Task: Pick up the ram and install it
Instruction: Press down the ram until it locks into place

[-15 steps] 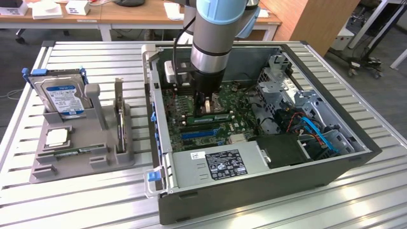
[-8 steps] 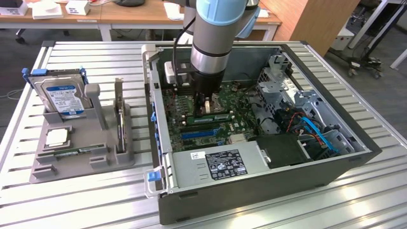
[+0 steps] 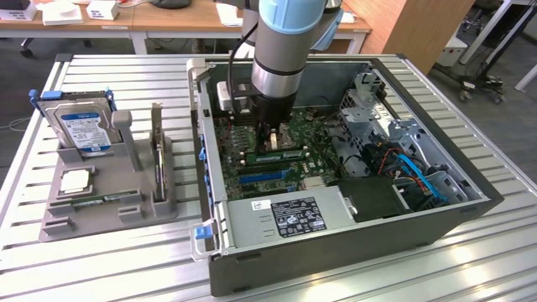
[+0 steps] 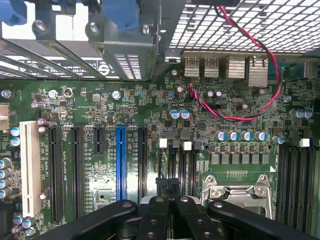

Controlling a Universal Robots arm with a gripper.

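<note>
The ram (image 3: 99, 201), a thin green stick, lies flat in a front slot of the grey holder (image 3: 84, 223) on the exterior view's left, well apart from the arm. My gripper (image 3: 273, 139) hangs inside the open computer case (image 3: 336, 251), just above the green motherboard (image 3: 243, 135) and beside the metal CPU socket (image 4: 235, 192). In the wrist view its black fingers (image 4: 155, 215) meet over the board. The gripper (image 4: 170, 192) is shut, and I see no ram in it. Another green ram stick stands in a memory slot beside the socket.
The holder also carries a blue-labelled hard drive (image 3: 82, 129) and an upright dark expansion card (image 3: 158, 151). Inside the case are a grey power supply (image 3: 285, 217), a drive cage (image 3: 369, 116), blue cables (image 3: 419, 173), and red-black wires (image 4: 260, 100). The case stands on a slatted metal table (image 3: 109, 264).
</note>
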